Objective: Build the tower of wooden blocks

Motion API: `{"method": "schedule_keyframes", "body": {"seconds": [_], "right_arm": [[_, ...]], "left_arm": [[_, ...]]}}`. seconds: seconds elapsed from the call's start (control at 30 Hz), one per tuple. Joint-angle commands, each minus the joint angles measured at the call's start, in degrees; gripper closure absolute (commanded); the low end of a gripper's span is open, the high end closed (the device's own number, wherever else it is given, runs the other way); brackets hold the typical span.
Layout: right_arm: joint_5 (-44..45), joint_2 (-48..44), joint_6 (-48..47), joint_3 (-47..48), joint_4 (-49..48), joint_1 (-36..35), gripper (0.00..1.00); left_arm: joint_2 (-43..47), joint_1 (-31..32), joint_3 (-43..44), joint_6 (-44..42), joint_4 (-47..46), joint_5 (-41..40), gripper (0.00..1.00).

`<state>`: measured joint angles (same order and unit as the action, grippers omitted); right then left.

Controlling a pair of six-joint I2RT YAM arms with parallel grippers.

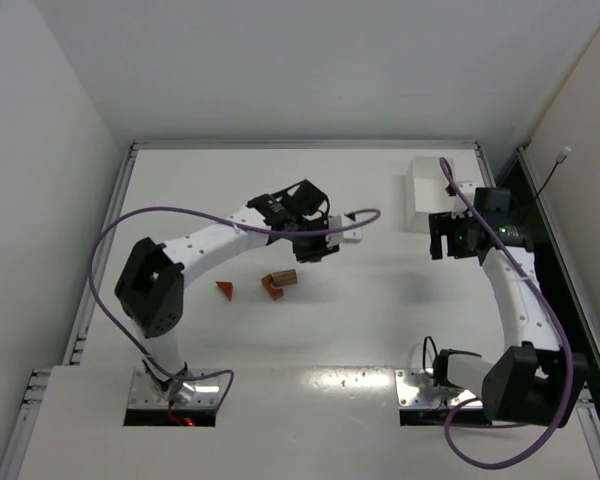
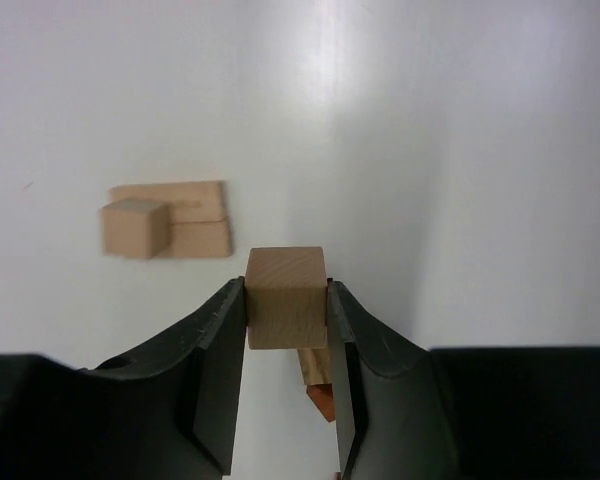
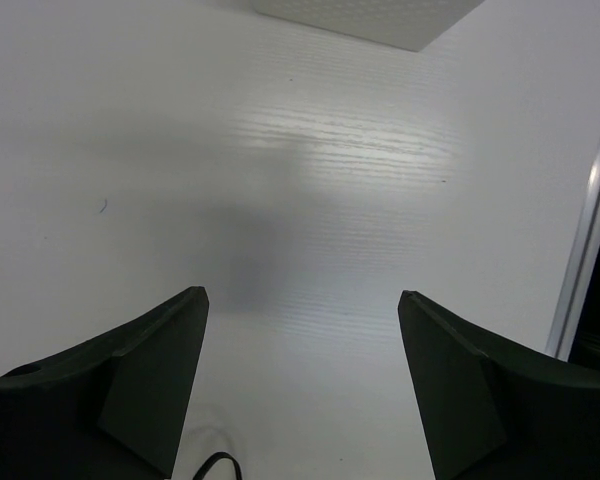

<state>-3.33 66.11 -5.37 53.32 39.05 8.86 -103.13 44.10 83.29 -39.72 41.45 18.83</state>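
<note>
The table [image 1: 380, 330] carries the white tray [image 1: 430, 195] at its far right. The right gripper [image 3: 300, 293] hangs just beside the near edge of that tray, above bare tabletop. Its fingers [image 3: 150, 370] are spread wide, with nothing between them and nothing touched.

The left gripper [image 1: 313, 250] reaches out well to the left of the tray and a little nearer the arm bases. Its fingers [image 2: 215, 360] are clamped on a pale tan cube [image 2: 286, 295], one pad flat against each side face. The cube is held off the table, with its top and front clear of the pads.

Part of the rest of the wood block tower lies loose, farther left of the tray than the held cube. A reddish-brown arch [image 1: 272, 289] touches a tan block [image 1: 284, 277]. A reddish-brown wedge [image 1: 225, 288] sits apart, farther left again. The left wrist view also shows a cluster of pale tan bars [image 2: 185, 215] resting on the table. Whether those bars are stacked or merely touching cannot be told.
</note>
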Motion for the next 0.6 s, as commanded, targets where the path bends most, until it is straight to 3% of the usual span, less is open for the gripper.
{"method": "schedule_keyframes", "body": {"seconds": [0.0,0.1,0.27,0.4,0.57], "right_arm": [[-4.57,0.87,3.07,1.44,-1.96,-0.34,0.26],[-6.5,1.48,4.74,2.66,-1.96,-0.34,0.26],[-7.74,2.1,7.03,3.28,-3.01,-0.34,0.26],[-8.97,2.71,7.04,4.42,-3.01,-0.34,0.26],[-8.97,3.76,7.04,5.57,-2.48,-0.34,0.26]], "left_arm": [[6.09,-0.77,3.2,27.46,-7.07,-10.98,1.0],[9.17,-0.77,5.12,39.53,-7.36,-15.39,1.0],[4.8,-0.77,15.65,53.84,2.65,-23.21,1.0],[-7.4,-2.79,30.49,60.97,14.42,-20.94,1.0],[-11.82,-2.79,32.73,66.88,14.45,-22.78,1.0]]}}
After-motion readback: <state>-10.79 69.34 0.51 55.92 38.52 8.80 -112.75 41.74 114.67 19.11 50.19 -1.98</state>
